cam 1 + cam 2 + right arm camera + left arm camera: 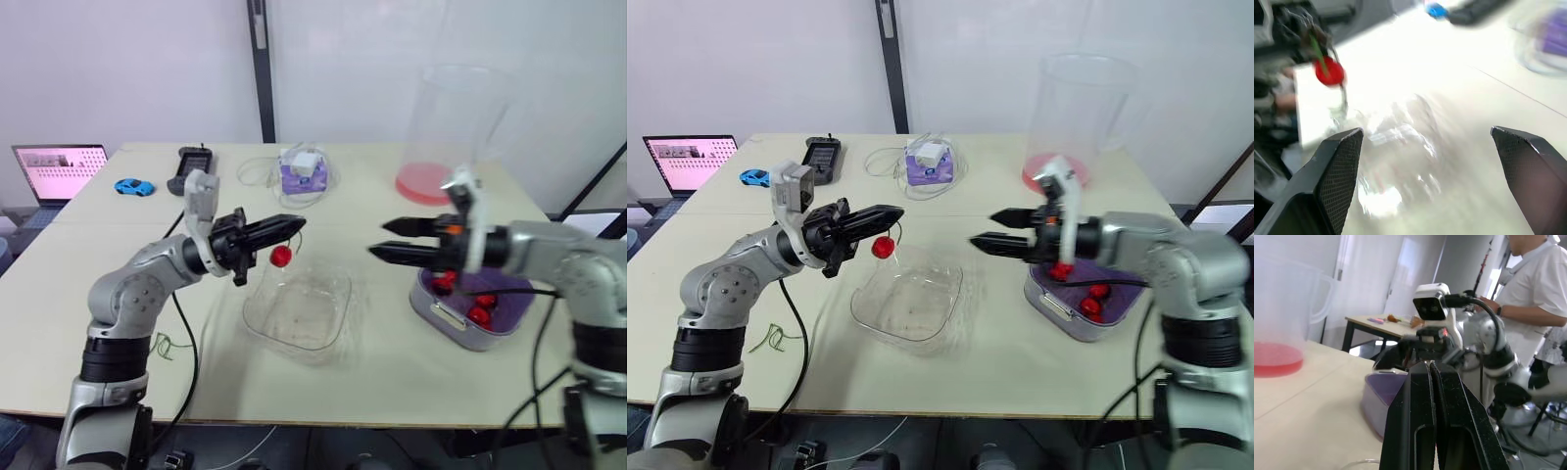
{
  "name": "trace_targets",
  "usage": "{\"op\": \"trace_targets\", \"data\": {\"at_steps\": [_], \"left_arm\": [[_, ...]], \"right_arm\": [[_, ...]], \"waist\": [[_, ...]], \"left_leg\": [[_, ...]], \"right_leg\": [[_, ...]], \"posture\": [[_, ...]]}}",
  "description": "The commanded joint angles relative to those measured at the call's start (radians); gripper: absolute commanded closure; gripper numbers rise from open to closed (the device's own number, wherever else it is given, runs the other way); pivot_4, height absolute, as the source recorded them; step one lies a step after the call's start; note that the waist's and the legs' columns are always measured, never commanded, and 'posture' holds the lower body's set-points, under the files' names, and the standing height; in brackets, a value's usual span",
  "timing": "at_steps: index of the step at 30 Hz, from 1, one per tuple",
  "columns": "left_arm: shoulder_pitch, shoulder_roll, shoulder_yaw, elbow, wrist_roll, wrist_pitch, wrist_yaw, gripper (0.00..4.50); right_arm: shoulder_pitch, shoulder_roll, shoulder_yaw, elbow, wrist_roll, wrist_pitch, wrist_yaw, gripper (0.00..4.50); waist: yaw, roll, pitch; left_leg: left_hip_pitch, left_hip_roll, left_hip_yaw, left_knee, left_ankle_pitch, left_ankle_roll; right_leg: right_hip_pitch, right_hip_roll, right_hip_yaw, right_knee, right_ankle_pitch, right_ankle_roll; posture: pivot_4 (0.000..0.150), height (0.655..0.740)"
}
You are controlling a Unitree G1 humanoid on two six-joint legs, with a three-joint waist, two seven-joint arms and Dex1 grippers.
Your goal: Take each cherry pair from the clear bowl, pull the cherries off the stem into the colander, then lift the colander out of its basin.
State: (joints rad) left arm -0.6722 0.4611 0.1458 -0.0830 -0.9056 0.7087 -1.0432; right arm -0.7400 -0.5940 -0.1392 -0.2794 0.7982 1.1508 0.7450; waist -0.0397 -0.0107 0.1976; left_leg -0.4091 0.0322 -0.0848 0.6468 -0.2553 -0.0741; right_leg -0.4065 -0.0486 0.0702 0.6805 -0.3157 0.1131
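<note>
Left hand [292, 226] pinches the stem [1315, 46], its cherry [281, 257] dangling over the clear bowl [257, 315]; I see my right hand [378, 239] spread wide near the colander [511, 290], holding nothing.

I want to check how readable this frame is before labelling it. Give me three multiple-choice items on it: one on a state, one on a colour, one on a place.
1. The right gripper is: A wide open; B shut tight, empty; C shut on something.
2. The toy car is: A red; B blue; C green.
3. The red cherry hangs: A under the tips of the left gripper; B between the right gripper's fingers; C beside the toy car.
Answers: 1 A, its fingers stand far apart; 2 B, a blue body near the laptop; 3 A, it dangles on the stem pinched there.
</note>
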Motion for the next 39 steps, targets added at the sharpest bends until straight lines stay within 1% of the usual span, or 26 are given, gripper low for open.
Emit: {"op": "trace_targets", "data": {"at_steps": [1,5,9,17,20,24,39], "left_arm": [[-0.022,-0.004,0.011,-0.038,-0.014,-0.013,0.013,4.50],[-0.020,-0.004,0.013,-0.050,-0.019,-0.007,0.022,4.50],[-0.021,-0.013,0.009,-0.065,-0.023,-0.002,0.041,4.50],[-0.025,-0.018,0.008,-0.070,-0.027,0.003,0.051,4.50],[-0.031,-0.021,0.007,-0.066,-0.026,0.003,0.054,4.50],[-0.034,-0.021,0.008,-0.065,-0.025,0.005,0.056,4.50],[-0.037,-0.021,0.008,-0.040,-0.015,-0.008,0.039,4.50]], "right_arm": [[-0.013,0.120,0.035,-0.117,0.047,-0.012,-0.101,0.03],[0.010,0.218,0.105,-0.153,0.025,-0.039,-0.168,0.03],[0.021,0.283,0.145,-0.169,0.023,-0.074,-0.206,0.03],[0.016,0.316,0.170,-0.129,-0.003,-0.139,-0.231,0.03],[0.020,0.325,0.172,-0.119,-0.001,-0.150,-0.234,0.90],[0.026,0.327,0.183,-0.120,-0.001,-0.148,-0.236,2.83],[0.053,0.276,0.202,-0.126,0.007,-0.108,-0.222,2.83]], "waist": [[-0.001,0.000,0.000],[-0.003,0.000,0.000],[-0.005,0.000,0.000],[-0.006,0.000,0.000],[-0.006,0.000,0.000],[-0.006,0.000,0.000],[-0.006,0.000,0.000]], "left_leg": [[0.000,0.000,0.000,0.000,0.000,-0.001],[0.000,0.000,0.000,0.000,0.001,-0.001],[0.000,0.000,-0.001,-0.001,0.000,-0.001],[0.000,0.000,-0.001,-0.001,0.000,-0.001],[0.000,0.000,-0.001,-0.001,0.000,-0.001],[0.000,0.000,-0.001,-0.001,0.000,-0.001],[0.000,0.000,-0.001,-0.001,0.000,0.000]], "right_leg": [[0.000,0.000,0.000,0.000,0.000,0.000],[0.000,0.000,0.000,0.000,0.000,0.000],[0.000,0.001,0.000,0.001,0.000,0.000],[-0.001,0.001,0.000,0.001,0.000,0.000],[-0.001,0.001,0.000,0.001,0.000,0.000],[-0.001,0.001,0.000,0.001,0.000,0.000],[-0.001,0.001,0.000,0.001,0.000,0.000]], "posture": [[0.150,0.7332],[0.150,0.7332],[0.150,0.7332],[0.150,0.7332],[0.150,0.7332],[0.150,0.7332],[0.150,0.7332]]}}
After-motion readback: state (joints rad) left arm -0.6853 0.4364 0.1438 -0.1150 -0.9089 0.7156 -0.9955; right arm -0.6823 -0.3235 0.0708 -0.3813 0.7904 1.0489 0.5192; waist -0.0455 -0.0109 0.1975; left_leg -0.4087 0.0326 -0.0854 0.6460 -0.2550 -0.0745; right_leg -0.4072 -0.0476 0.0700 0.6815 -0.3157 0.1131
